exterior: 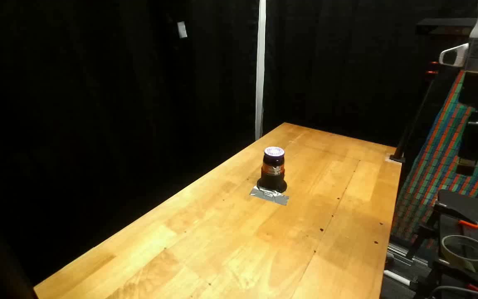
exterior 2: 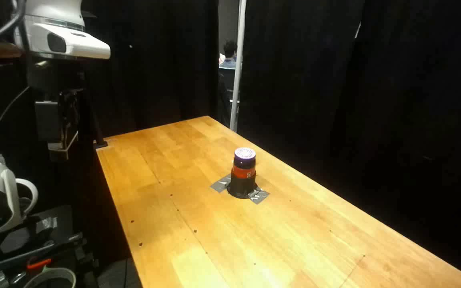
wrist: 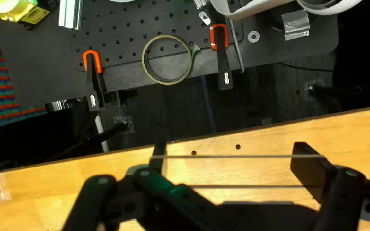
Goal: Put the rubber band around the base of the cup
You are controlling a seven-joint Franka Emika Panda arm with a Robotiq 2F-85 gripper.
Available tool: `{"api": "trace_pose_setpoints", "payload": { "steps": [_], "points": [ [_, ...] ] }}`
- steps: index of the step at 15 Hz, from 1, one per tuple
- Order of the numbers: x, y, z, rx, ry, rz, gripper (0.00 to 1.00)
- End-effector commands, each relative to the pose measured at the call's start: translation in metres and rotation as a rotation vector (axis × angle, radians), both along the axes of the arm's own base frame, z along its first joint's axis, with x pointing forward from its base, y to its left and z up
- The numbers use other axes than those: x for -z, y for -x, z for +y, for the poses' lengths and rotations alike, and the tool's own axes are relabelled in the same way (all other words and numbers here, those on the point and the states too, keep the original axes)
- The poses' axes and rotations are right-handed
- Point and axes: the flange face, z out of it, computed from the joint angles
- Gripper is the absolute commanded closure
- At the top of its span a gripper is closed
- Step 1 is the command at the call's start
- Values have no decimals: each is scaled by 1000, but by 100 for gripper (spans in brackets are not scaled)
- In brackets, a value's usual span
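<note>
Table (exterior: 206,236), laminated wood, supporting the cup (exterior 2: 243,180); a descent carried too low would probably end in contact with this surface.

End effector (wrist: 231,163), well apart from the cup in both exterior views, near one long edge of the table. Wrist view: fingers (wrist: 308,170) spread wide, nothing pinched between them. Placement appears not yet begun; the principal hazard is misalignment during the traverse, which could bring one finger down upon the cup instead of beside it.

Cup, upright, standing in from the edges, with a purple-rimmed lid (exterior 2: 245,153), an orange label (exterior: 272,169) and a dark flared base (exterior 2: 241,189), the intended seat. Fingers lowered off centre may strike the lid; a sideways knock could tip the whole.

Duct-tape strips (exterior 2: 259,196), two visible in an exterior view, meeting the base at either side. They presumably anchor it; a lifted corner could snag a finger, and weak adhesion would let the cup shift.

Rubber band (wrist: 236,156), the slenderest element, passed round both fingers as two nearly parallel strands, apparently near the tips. Likely failures: slipping off if brushed; dropping slack if the fingers draw together before it encircles the base; or, the strands running close together, lodging at the lid or label.
</note>
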Motion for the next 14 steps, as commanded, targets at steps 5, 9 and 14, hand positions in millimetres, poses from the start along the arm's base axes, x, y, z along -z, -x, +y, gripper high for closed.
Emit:
{"api": "trace_pose_setpoints", "payload": {
  "steps": [5,9,14],
  "points": [
    [0,0,0,0,0,0,0],
    [-18,-31,-14,-117,24,8,0],
    [-56,-106,-52,-282,32,-21,0]
  ]
}}
